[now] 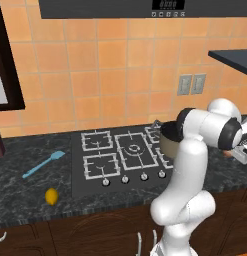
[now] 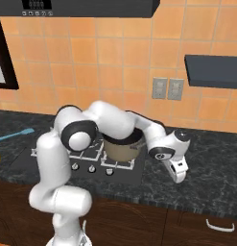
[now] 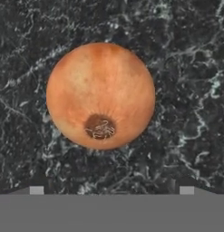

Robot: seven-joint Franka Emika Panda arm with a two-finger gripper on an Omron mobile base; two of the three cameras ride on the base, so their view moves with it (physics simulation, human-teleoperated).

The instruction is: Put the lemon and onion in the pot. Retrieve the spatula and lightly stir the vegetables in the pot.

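Observation:
The orange-brown onion (image 3: 100, 95) lies on the dark counter right below my gripper (image 3: 111, 190), whose tips stand wide apart on either side of it without touching; the gripper is open. In the right base view the gripper (image 2: 178, 174) hangs low over the counter right of the stove. The tan pot (image 2: 121, 149) with a dark rim sits on the stove's right burner, partly behind my arm. On the counter left of the stove lies the yellow lemon (image 1: 51, 196). Behind the lemon rests the light-blue spatula (image 1: 43, 164).
The black stove (image 1: 120, 155) has several burners and a row of knobs along its front. An orange tiled wall with two outlets (image 1: 191, 84) rises behind. A dark shelf (image 2: 213, 71) juts out at the upper right. The counter edge runs close in front.

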